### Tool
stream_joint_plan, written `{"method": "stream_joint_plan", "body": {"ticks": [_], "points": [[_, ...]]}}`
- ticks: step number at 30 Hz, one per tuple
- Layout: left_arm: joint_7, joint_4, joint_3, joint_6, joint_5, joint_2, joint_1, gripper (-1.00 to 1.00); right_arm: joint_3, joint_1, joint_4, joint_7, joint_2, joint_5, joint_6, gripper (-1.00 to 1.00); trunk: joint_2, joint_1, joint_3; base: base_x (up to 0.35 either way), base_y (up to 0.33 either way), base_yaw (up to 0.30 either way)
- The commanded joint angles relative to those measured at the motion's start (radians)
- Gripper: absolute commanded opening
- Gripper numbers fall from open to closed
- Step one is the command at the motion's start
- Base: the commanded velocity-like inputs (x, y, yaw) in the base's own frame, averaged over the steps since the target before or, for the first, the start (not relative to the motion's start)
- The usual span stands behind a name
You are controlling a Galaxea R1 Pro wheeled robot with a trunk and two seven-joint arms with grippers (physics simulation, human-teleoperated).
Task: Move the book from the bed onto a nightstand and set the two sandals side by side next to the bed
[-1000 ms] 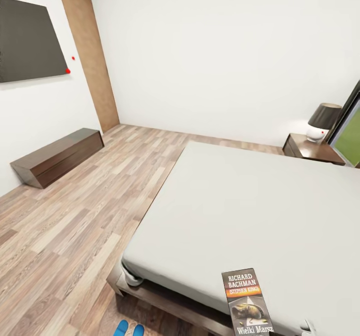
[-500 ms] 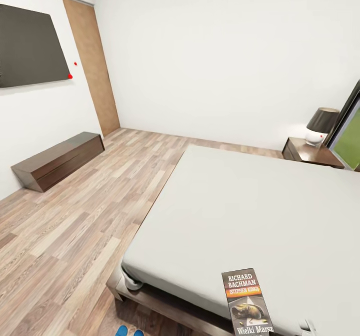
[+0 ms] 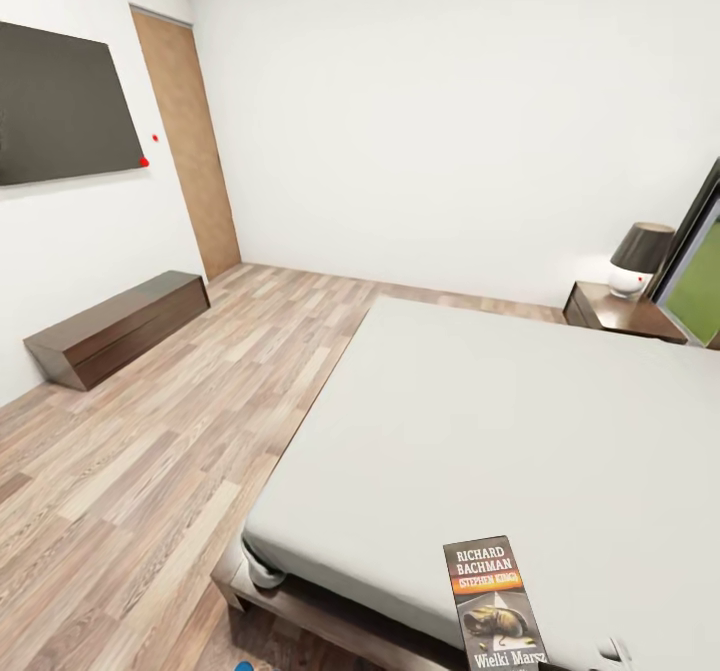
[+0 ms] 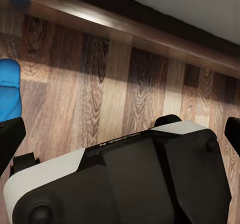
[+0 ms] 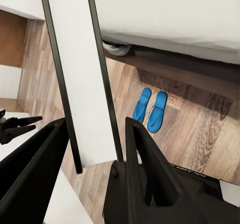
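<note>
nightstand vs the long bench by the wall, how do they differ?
Shape: the bench is long and low; the nightstand is short and compact.
Position: the bench stands against the wall under the black wall screen, apart from the bed; the nightstand sits at the bed's far corner beside the window.
Load: the nightstand carries a lamp with a dark shade; the bench top is bare.
Shared: both are dark-brown wood and stand on the plank floor.

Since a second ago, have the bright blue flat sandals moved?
No. The sandals slid down the head view alongside the dark-brown wooden bed frame: the camera moved, not them.
</note>
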State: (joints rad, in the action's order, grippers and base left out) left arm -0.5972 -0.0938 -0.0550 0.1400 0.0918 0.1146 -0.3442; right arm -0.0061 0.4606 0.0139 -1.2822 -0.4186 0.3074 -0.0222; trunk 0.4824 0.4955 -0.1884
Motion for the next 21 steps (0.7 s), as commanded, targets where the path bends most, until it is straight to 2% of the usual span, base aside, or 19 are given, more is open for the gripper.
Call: {"method": "stream_joint_plan", "body": {"ticks": [1, 21], "points": [[-0.004, 0.001, -0.006, 0.003, 0.009, 0.000, -0.001, 1.00, 0.000, 0.001, 0.001, -0.003, 0.000, 0.002, -0.002, -1.00, 0.002, 0.000, 0.000, 0.000, 0.000, 0.000], [-0.004, 0.002, -0.007, 0.002, 0.009, 0.000, -0.001, 1.00, 0.000, 0.001, 0.001, -0.003, 0.000, 0.001, -0.002, -1.00, 0.002, 0.000, 0.032, 0.000, 0.000, 0.000]]}}
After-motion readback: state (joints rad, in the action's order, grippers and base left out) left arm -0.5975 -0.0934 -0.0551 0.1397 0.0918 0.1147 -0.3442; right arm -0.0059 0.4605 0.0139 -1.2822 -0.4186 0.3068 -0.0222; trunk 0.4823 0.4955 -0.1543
